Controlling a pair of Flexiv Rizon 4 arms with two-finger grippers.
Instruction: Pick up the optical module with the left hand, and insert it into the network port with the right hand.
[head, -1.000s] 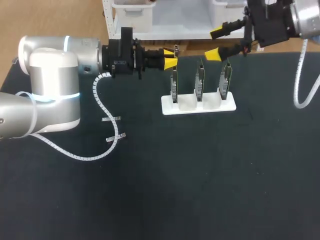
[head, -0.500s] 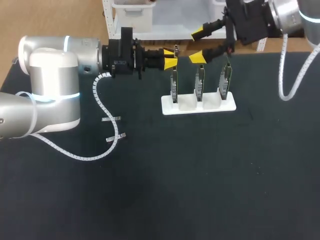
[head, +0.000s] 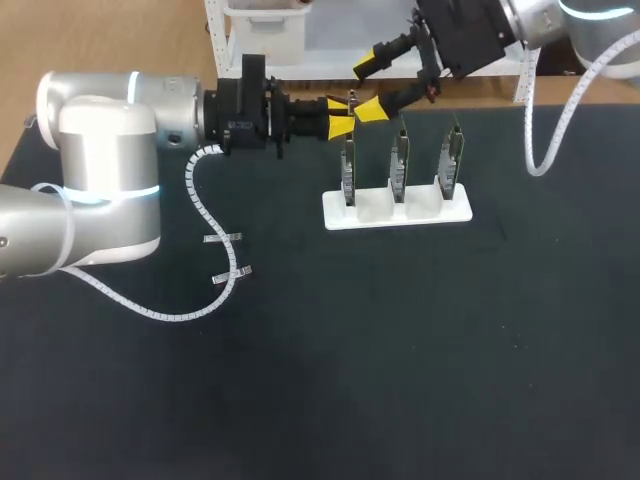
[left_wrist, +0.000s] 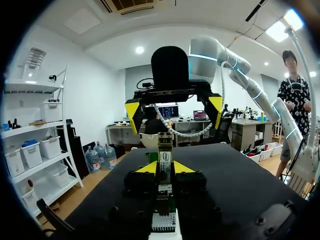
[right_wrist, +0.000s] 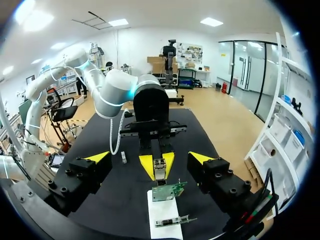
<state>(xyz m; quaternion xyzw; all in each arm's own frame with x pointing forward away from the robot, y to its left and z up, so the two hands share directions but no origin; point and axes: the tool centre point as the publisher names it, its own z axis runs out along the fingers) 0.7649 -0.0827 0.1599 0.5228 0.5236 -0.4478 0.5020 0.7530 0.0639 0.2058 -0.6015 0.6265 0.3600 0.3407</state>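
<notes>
My left gripper (head: 341, 119) is held level above the table's far edge, shut on a small silver optical module (head: 351, 100) whose end sticks out past the yellow tips. In the left wrist view the module (left_wrist: 164, 159) sits upright between the pads of that gripper (left_wrist: 165, 168). My right gripper (head: 369, 87) faces it from the right, open wide, one yellow tip above and one below the module's end. From the right wrist, the module (right_wrist: 159, 175) lies straight ahead, between its spread fingers (right_wrist: 97, 158). In the left wrist view the right gripper (left_wrist: 174, 107) stands open just beyond the module.
A white stand (head: 397, 210) with three upright green circuit boards (head: 398, 160) sits just below both grippers' fingertips; its nearest board (right_wrist: 168, 191) shows under the right gripper. A white coiled cable (head: 200, 290) trails from the left arm over the dark table.
The right arm has swung left along the table's far edge, bringing its open gripper up around the module's end. The left arm and module have stayed put.
</notes>
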